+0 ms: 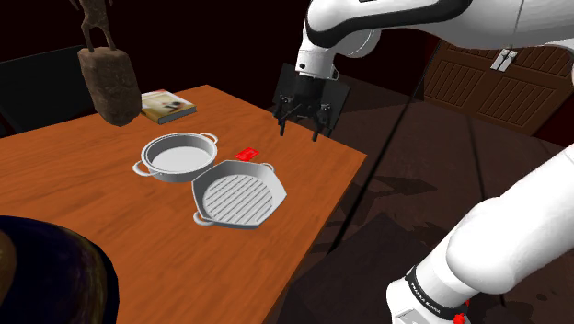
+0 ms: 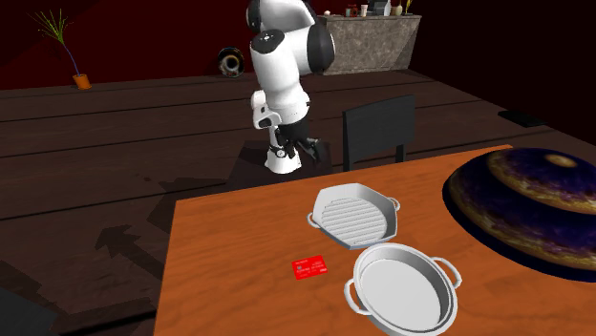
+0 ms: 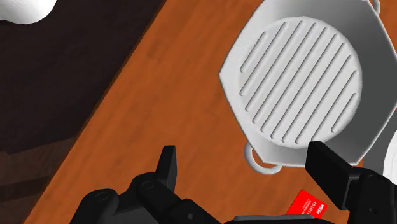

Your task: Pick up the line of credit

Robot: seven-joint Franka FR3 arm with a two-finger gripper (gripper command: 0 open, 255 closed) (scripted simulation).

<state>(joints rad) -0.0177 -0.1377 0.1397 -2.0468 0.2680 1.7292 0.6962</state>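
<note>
The line of credit is a small red card lying flat on the brown wooden table, between a round white pan and the table's edge. My black gripper hangs open in the air above the table, to the shoulder view's right of the card and not touching it. In the wrist view the card lies close beside one finger, and the open gripper has nothing between its fingers. In the second exterior view the card lies well in front of the gripper.
A ribbed white grill pan lies right beside the card, touching the round pan. A book and a brown statue stand at the back. A large dark sphere rests on the table, and a chair stands at the table's side.
</note>
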